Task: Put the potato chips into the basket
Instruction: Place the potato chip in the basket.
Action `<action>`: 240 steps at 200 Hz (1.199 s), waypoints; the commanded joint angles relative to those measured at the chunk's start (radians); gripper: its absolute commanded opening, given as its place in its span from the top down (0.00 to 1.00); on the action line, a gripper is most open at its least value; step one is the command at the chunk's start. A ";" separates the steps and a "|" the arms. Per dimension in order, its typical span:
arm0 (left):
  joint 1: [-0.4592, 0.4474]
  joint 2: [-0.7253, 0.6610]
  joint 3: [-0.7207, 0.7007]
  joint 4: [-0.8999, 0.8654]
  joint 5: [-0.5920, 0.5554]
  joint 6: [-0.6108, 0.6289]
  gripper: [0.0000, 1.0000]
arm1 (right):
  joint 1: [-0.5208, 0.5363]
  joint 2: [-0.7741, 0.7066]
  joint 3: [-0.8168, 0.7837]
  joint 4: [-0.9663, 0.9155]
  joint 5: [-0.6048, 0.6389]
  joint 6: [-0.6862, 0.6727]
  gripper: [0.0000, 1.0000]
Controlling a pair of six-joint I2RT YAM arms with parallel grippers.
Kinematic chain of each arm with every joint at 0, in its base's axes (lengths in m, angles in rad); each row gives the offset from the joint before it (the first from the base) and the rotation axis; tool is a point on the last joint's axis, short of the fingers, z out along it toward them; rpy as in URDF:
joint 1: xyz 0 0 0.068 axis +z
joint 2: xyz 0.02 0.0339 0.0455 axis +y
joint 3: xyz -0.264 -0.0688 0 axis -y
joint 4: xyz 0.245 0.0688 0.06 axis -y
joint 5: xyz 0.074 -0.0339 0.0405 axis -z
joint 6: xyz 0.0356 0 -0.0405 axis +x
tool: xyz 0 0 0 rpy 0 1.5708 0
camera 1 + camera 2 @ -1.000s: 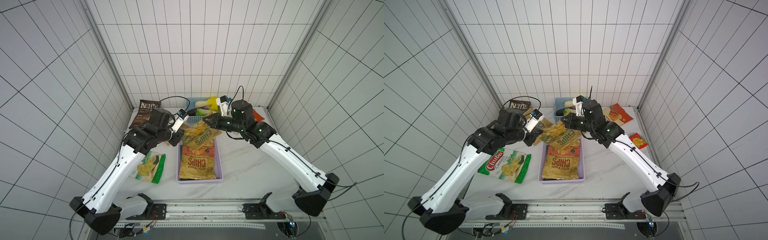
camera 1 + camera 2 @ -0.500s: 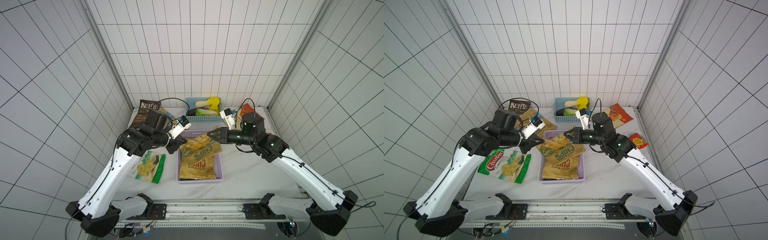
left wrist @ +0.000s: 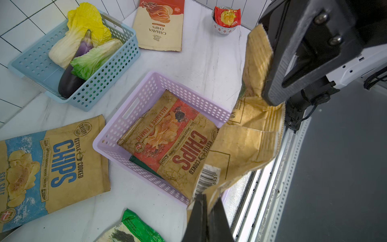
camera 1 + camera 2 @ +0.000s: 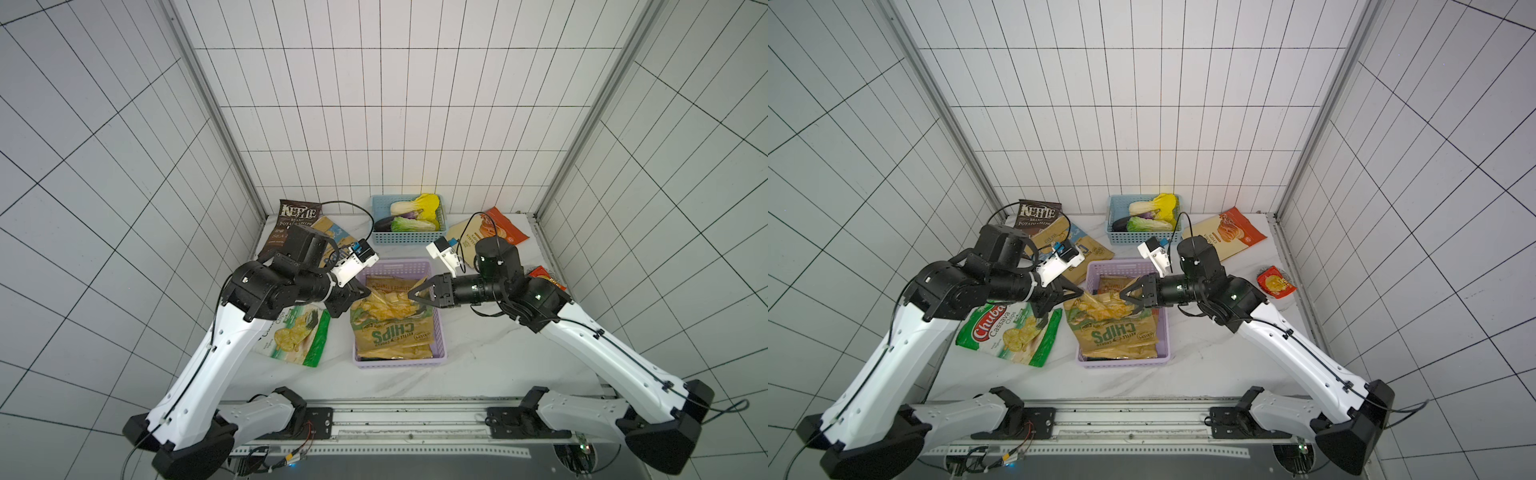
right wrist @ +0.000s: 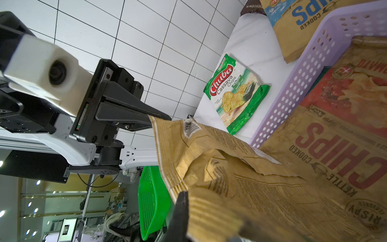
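Lowering the green-label CHIPS bag (image 4: 390, 328) into the lilac basket (image 4: 395, 262).

Gripping its upper seam at opposite ends with the left pincer (image 4: 366, 292) and right pincer (image 4: 410, 294), both clenched on the paper. Brought forward and down within the last second, from over the basket's far end to sagging onto the red-label bag (image 3: 173, 136) already inside, with a dark green bag (image 3: 144, 167) beneath. Judged close to release. Leaving on the counter the blue-label bag (image 3: 52, 163), the Kettle bag (image 4: 296, 216), the Chuba cassava bag (image 4: 1009, 332) and the cream cassava bag (image 4: 1223, 232). Ignoring the blue basket (image 4: 409, 241) of toy vegetables. Hindered by nothing nearby; worth watching only for overhang at a rim.
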 commanded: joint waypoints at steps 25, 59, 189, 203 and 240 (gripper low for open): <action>0.003 -0.022 -0.042 0.087 0.030 -0.008 1.00 | 0.014 -0.059 -0.080 -0.030 -0.003 0.019 1.00; 0.006 -0.003 -0.111 0.197 -0.037 -0.048 1.00 | -0.009 -0.018 -0.099 -0.047 0.055 0.024 1.00; 0.066 0.343 -0.200 0.574 -0.440 -0.179 0.90 | -0.226 0.362 0.180 -0.119 0.177 -0.016 0.52; 0.093 0.361 -0.201 0.593 -0.419 -0.188 0.72 | -0.237 0.383 0.245 -0.180 0.228 -0.046 0.44; 0.154 0.331 -0.223 0.621 -0.358 -0.211 0.02 | -0.248 0.398 0.338 -0.293 0.340 -0.125 0.31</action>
